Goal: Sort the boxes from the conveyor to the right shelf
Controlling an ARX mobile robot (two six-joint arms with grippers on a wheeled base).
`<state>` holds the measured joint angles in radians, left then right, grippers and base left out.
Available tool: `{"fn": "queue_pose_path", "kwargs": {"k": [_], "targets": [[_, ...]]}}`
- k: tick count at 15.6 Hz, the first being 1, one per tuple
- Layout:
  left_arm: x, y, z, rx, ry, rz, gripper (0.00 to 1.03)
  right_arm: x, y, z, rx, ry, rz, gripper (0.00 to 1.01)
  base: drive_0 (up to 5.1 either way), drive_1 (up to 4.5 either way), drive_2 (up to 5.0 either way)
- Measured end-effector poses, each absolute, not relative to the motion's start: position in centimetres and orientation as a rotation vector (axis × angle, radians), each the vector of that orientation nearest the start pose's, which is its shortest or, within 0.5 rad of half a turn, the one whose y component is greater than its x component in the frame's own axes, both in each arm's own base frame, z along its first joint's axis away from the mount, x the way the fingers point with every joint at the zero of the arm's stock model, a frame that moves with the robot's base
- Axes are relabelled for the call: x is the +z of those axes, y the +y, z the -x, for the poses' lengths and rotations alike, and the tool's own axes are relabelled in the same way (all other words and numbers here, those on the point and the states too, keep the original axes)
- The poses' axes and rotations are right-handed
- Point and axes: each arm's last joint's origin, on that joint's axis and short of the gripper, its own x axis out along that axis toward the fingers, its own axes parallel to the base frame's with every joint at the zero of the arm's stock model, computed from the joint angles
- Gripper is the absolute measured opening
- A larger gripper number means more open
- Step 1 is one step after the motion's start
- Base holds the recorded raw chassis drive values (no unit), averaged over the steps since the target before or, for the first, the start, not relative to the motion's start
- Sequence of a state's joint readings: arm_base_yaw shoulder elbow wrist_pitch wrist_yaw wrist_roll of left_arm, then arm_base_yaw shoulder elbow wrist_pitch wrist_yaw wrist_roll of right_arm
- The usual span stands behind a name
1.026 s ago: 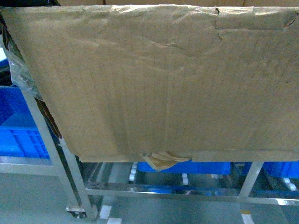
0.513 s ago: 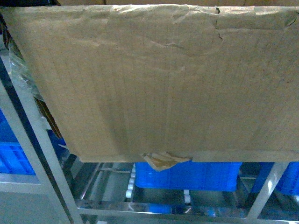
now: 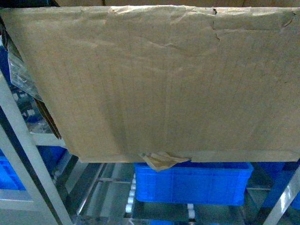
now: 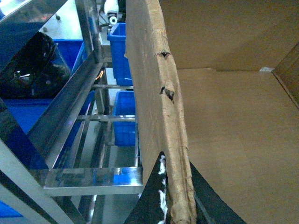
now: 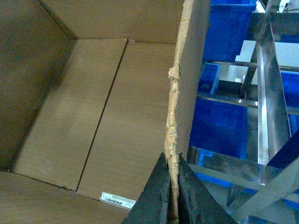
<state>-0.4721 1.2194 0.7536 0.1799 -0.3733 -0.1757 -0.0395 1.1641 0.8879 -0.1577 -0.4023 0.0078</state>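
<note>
A: Head view is nearly filled by the carton, its brown underside facing the camera, with a curl of peeling tape hanging at the bottom seam.

B: And the left gripper?

A: Its dark fingers sit either side of the carton's ragged top edge, one outside and one inside, closed on the wall. The open inside of the carton lies to the right of that gripper, the shelf to its left, with steel rails running away from the camera and blue crates beyond them.

B: Same story on the other arm?

A: Close to it. The right gripper pinches the opposite wall, both fingers pressed narrow against the torn cardboard edge. The carton's floor is to the left of it (a small white label lies at the near inside corner), and steel shelf members with more blue crates stand just to its right.

B: Where does the carton sit against the shelf?

A: Held up between the two grippers, in front of the steel frame. In the head view an upright post shows at the lower left, and white roller wheels and a blue crate show below the carton's bottom edge. Whether the carton touches any rail, I cannot tell.
</note>
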Motion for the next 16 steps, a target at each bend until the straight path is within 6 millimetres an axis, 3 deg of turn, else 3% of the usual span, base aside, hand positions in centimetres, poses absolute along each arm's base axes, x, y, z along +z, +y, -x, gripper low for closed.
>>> {"fn": "queue_pose_path", "kwargs": {"k": [6,12,16], "targets": [[26.90,-11.15,-24.09,-0.077,0.266,0.058,0.04,29.74,0.11,-25.32,0.353,0.427,-0.103,0.02,-0.5,0.97,0.3],[26.91,-11.15,-24.09,-0.076,0.264,0.058,0.04,29.78,0.12,-25.29,0.354,0.425,-0.103,0.02,0.0,2.63,-2.7],[26.89,-11.17,-24.14,-0.076,0.264,0.059,0.04,29.73,0.12,-25.36,0.354,0.426,-0.103,0.02,0.0,0.00,0.0]]}}
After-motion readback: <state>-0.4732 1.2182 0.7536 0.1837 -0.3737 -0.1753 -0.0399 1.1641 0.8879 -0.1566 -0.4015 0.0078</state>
